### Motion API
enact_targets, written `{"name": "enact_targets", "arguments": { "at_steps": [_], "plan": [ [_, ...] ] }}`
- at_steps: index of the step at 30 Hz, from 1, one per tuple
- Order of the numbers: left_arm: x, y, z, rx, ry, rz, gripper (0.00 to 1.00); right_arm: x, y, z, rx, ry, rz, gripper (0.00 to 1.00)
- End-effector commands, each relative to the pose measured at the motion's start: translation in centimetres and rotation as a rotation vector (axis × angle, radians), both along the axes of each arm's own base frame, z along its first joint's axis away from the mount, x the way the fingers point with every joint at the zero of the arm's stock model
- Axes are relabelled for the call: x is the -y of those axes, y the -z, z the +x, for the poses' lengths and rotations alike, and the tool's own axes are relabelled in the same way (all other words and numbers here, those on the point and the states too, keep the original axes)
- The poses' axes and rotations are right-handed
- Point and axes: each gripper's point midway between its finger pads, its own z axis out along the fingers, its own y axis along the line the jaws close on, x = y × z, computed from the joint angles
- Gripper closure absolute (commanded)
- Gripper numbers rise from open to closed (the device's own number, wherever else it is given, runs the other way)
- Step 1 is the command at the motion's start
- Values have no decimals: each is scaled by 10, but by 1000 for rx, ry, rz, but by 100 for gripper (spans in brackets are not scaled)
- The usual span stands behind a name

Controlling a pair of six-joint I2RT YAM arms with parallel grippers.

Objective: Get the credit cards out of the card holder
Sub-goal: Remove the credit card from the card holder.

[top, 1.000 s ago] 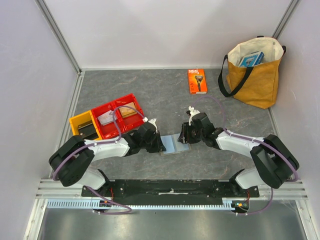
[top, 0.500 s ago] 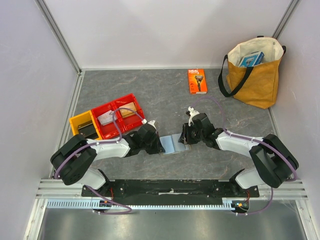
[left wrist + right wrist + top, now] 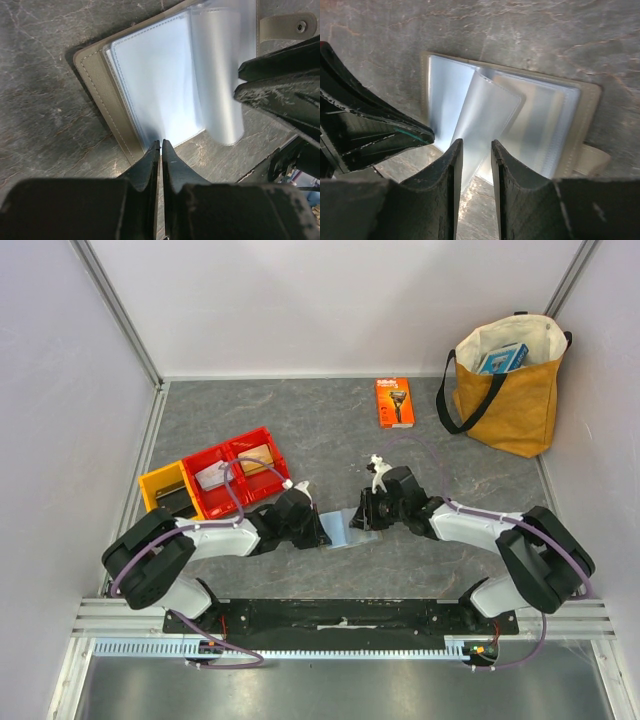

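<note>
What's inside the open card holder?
The card holder holds clear plastic sleeves, one curled upward. No cards show; anything beneath the stacked sleeves is covered.

card holder (image 3: 98, 95) grey, pale-blue inside; table (image 3: 300, 420) marbled grey

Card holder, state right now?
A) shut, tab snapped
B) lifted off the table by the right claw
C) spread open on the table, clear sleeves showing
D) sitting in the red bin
C: the card holder lies spread open on the table with its clear sleeves showing. One sleeve curls up at the right claw.
</note>
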Motion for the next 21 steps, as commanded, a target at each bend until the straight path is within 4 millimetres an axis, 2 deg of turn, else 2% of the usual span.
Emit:
{"name": "enact_targets", "arguments": {
  "at_steps": [1, 5, 8, 11, 16, 19, 21],
  "plan": [
    [1, -8, 0, 13, -32, -50, 90, -36, -22, 0, 18, -70, 105, 63],
    [-5, -19, 2, 52, -69, -72, 90, -67, -27, -12, 18, -147, 122, 57],
    [-12, -29, 3, 80, -107, -95, 89, -80, -28, -15, 15, -181, 124, 51],
    [-19, -40, 4, 113, -142, -119, 88, -84, -34, -16, 28, -198, 125, 43],
    [-19, -64, 4, 161, -137, -171, 87, -65, -53, -5, 125, -167, 34, 33],
    [-11, -86, 7, 200, -108, -214, 87, -39, -55, 6, 194, -90, -79, 32],
    [-4, -98, 9, 212, -85, -236, 86, -19, -48, 14, 214, -28, -167, 33]
  ]
}}
